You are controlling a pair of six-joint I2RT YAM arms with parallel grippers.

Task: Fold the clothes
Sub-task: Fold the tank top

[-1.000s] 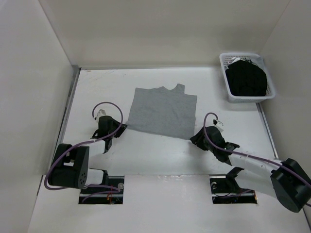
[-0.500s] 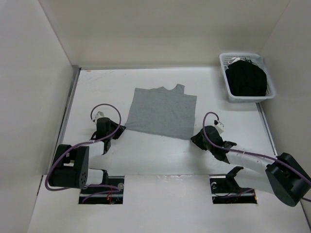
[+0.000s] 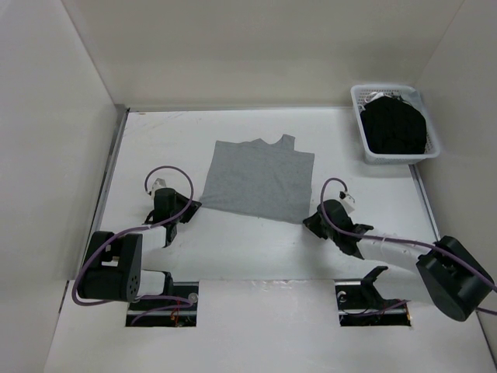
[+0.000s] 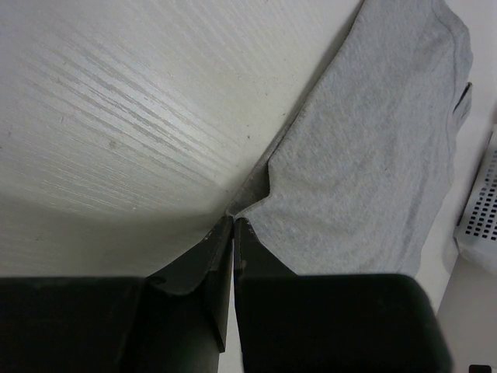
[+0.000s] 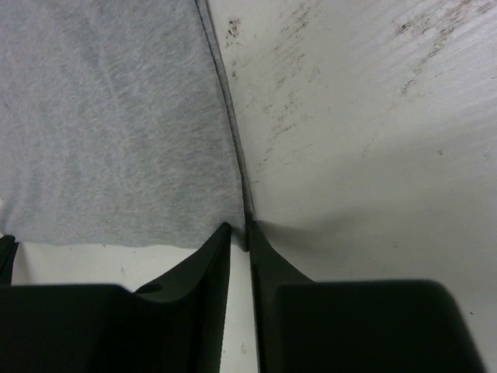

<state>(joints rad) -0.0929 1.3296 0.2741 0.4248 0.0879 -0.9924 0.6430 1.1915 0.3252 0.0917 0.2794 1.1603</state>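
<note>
Pinching the near hem corners suits this floppy, featherweight heather-grey knit sleeveless top (image 3: pixel 260 180), and the left gripper (image 4: pixel 234 221) and right gripper (image 5: pixel 239 228) both look clamped there.

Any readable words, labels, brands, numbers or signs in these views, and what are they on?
No text can be read in any view.
Grey top: plain, with no print or label showing.
White basket: no marking visible.
White tag on the left arm's cable and white tag on the right arm's cable: too small to tell whether they carry any text.
</note>
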